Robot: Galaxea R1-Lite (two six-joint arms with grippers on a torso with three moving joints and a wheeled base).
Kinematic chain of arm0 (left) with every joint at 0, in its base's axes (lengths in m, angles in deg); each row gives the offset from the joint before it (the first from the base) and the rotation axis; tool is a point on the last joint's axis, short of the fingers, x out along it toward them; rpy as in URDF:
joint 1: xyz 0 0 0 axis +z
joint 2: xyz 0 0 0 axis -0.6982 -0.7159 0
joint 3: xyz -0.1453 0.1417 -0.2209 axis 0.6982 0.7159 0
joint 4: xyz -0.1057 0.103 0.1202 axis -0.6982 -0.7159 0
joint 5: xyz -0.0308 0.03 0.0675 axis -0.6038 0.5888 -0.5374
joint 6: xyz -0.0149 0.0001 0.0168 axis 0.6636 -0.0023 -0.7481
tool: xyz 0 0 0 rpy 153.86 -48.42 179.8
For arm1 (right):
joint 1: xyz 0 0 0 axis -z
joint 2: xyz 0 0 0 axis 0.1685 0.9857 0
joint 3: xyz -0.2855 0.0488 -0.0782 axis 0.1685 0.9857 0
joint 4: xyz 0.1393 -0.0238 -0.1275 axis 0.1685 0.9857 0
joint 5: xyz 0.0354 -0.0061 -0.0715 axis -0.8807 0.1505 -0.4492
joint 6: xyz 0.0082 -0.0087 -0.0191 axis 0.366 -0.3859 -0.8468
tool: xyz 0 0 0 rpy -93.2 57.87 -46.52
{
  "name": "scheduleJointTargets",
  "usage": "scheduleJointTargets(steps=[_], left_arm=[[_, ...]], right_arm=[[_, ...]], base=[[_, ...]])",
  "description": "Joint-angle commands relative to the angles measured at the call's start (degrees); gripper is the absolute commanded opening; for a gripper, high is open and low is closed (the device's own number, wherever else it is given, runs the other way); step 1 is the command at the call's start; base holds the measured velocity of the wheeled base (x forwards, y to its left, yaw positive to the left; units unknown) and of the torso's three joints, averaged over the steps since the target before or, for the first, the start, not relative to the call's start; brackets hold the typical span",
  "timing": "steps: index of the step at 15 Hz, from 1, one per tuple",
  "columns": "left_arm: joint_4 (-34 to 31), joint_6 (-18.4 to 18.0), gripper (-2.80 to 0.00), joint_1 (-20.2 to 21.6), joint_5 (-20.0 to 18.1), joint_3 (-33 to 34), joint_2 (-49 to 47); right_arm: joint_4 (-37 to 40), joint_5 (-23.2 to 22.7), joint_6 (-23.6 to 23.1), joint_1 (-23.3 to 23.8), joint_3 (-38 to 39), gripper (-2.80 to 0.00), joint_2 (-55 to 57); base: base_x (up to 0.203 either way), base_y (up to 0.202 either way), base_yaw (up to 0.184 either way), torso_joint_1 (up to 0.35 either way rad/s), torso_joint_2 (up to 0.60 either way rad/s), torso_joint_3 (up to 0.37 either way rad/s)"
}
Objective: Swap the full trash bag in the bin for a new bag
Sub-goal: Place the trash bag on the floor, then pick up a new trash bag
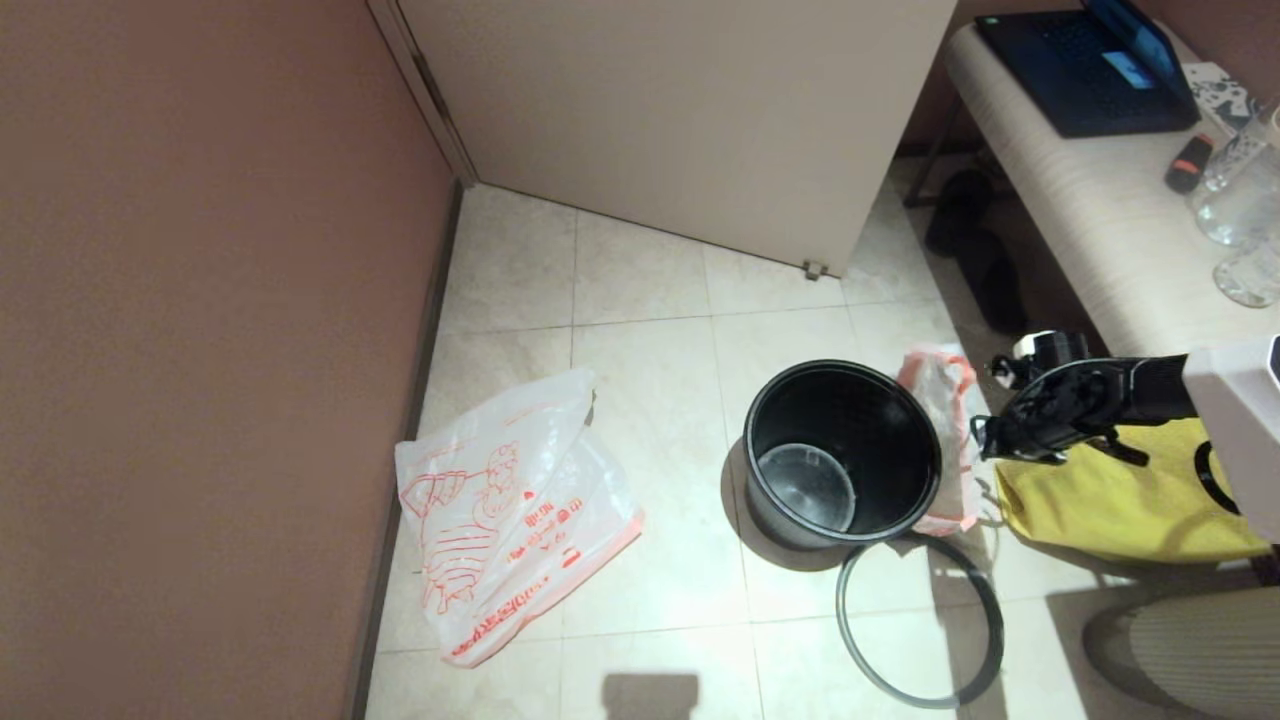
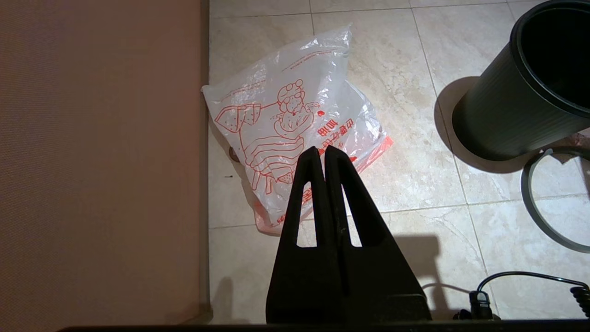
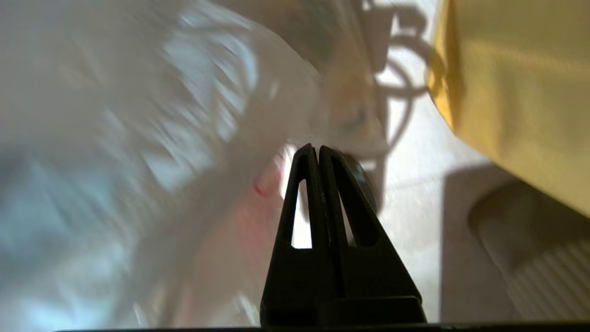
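Thin translucent white full trash bag (image 1: 943,420), pink-rimmed, slumps against the round black plastic bin (image 1: 840,455).
It lies at nine o'clock of the right gripper (image 1: 985,437), whose fingers are pressed together, holding the bag's edge.

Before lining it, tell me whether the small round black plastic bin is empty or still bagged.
Empty. The small round black plastic bin stands upright with bare inner walls and floor showing, no bag in it.

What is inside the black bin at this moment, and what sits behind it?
The bin holds no bag; only its bare black wall and shiny floor show. Behind it, on the side toward the yellow tote, the full trash bag stands on the floor, its lower part hidden by the bin.
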Motion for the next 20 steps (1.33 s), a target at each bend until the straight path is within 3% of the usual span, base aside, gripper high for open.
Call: scheduleJointTargets(steps=[1,4,6,9,13,15,17,20], left_arm=[[0.00,0.04,-2.80,-0.04,-0.05,0.00,-0.06],[0.00,0.04,-2.80,-0.04,-0.05,0.00,-0.06],[0.00,0.04,-2.80,0.04,0.03,0.00,-0.06],[0.00,0.04,-2.80,0.04,0.03,0.00,-0.06],[0.00,0.04,-2.80,0.04,0.03,0.00,0.02],[0.00,0.04,-2.80,0.00,0.00,0.00,-0.06],[0.00,0.04,-2.80,0.04,0.03,0.00,-0.06],[0.00,0.04,-2.80,0.04,0.03,0.00,-0.06]], right_arm=[[4.92,-0.82,-0.05,2.24,7.32,-2.80,-7.41],[7.74,-1.35,-0.49,3.11,17.31,-2.80,-11.87],[8.56,0.07,-0.63,1.03,22.36,-2.80,-13.39],[7.80,1.24,1.34,-3.23,22.78,-2.80,-10.97],[-3.01,0.98,4.11,-7.31,18.44,-2.80,-3.76],[-12.10,0.68,8.14,-7.32,11.71,-2.80,0.08],[-15.56,-4.04,13.46,-6.75,4.85,-2.80,1.17],[-13.94,-10.76,20.15,-6.96,-3.57,-2.80,0.94]], base=[[0.000,0.000,0.000,0.000,0.00,0.000],[0.000,0.000,0.000,0.000,0.00,0.000],[0.000,0.000,0.000,0.000,0.00,0.000],[0.000,0.000,0.000,0.000,0.00,0.000],[0.000,0.000,0.000,0.000,0.00,0.000],[0.000,0.000,0.000,0.000,0.00,0.000],[0.000,0.000,0.000,0.000,0.00,0.000],[0.000,0.000,0.000,0.000,0.00,0.000]])
